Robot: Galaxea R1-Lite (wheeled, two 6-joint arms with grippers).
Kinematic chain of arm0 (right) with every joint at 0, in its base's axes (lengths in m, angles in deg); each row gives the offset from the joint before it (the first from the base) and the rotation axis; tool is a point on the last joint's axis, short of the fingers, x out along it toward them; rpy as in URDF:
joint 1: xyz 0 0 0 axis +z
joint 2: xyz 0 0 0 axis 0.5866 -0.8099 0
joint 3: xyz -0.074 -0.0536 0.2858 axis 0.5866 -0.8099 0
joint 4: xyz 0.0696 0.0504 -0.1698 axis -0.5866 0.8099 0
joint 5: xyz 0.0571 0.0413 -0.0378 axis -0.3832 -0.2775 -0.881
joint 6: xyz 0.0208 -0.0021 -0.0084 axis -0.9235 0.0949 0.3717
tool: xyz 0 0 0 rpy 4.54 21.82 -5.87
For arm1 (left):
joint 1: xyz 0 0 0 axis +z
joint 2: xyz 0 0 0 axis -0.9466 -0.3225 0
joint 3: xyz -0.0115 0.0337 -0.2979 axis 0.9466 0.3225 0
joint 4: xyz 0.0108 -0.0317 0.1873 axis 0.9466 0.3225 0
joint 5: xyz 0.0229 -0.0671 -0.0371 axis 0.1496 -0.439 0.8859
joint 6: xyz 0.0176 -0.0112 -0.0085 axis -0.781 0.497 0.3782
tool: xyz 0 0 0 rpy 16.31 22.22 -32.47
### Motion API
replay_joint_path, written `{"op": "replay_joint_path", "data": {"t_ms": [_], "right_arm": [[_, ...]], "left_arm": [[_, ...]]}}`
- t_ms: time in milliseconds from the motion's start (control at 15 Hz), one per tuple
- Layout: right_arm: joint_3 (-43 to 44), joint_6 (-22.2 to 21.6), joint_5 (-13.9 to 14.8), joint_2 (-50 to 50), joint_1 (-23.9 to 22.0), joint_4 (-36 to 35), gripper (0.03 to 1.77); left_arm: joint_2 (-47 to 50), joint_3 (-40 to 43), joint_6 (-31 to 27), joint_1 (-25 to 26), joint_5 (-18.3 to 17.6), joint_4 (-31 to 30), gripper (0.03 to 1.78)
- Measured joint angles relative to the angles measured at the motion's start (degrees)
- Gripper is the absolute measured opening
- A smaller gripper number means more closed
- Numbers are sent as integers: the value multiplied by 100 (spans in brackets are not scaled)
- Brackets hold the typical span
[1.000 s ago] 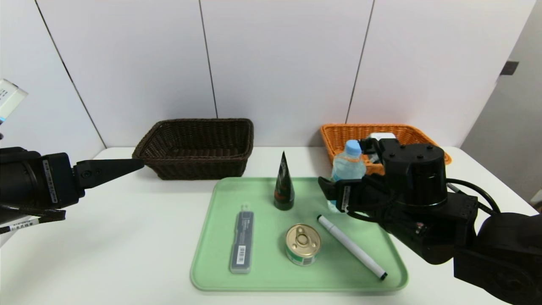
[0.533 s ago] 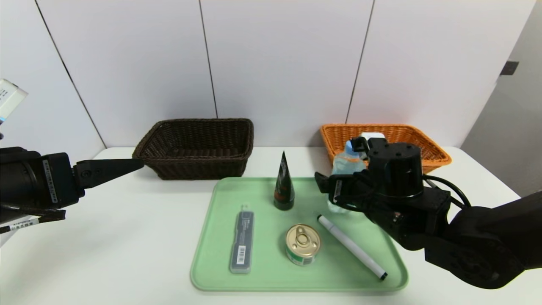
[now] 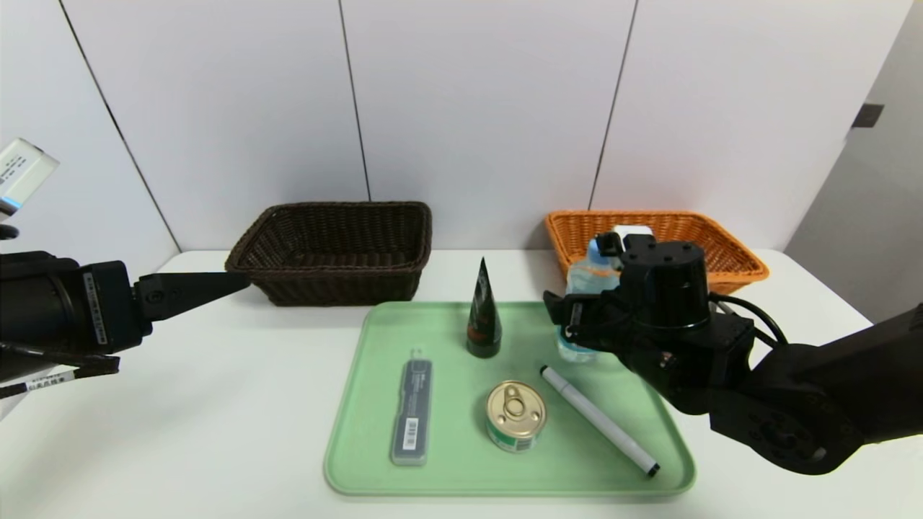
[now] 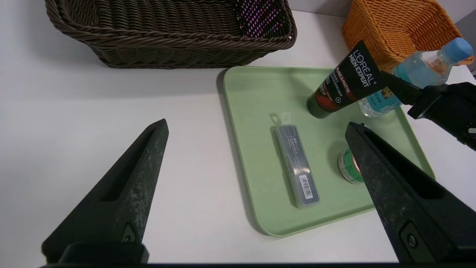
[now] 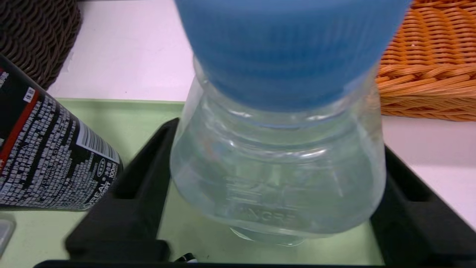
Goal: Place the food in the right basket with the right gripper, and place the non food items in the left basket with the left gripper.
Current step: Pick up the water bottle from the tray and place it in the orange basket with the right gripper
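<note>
A clear water bottle (image 3: 584, 281) with a blue cap stands at the back right of the green tray (image 3: 454, 461). My right gripper (image 3: 573, 321) is around its body, one finger on each side of the bottle (image 5: 275, 178), not yet gripping it; the bottle still rests on the tray. Also on the tray are a gold-lidded can (image 3: 515, 416), a black cone-shaped tube (image 3: 483, 313), a white pen (image 3: 598, 420) and a grey case (image 3: 412, 412). My left gripper (image 3: 241, 277) hangs open at the far left, above the bare table. The brown left basket (image 3: 332, 268) and orange right basket (image 3: 735, 252) stand behind.
A white object (image 3: 634, 231) lies in the orange basket, mostly hidden by my right arm. The tube (image 5: 48, 156) stands close beside my right gripper's finger. White wall panels close off the back of the table.
My right arm has moved in toward the bottle and its fingers have started to close around the bottle. The left arm has barely moved.
</note>
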Motion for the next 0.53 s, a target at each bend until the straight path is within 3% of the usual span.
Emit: {"op": "replay_joint_path", "data": {"t_ms": [133, 267, 533], "right_arm": [[2, 22, 0, -15, -5, -7, 111], [16, 27, 2, -22, -11, -2, 91], [83, 55, -22, -26, -6, 15, 84]], "left_arm": [[-11, -1, 2, 0, 0, 0, 169], [-28, -1, 10, 0, 0, 0, 169], [-67, 2, 11, 0, 5, 0, 169]]}}
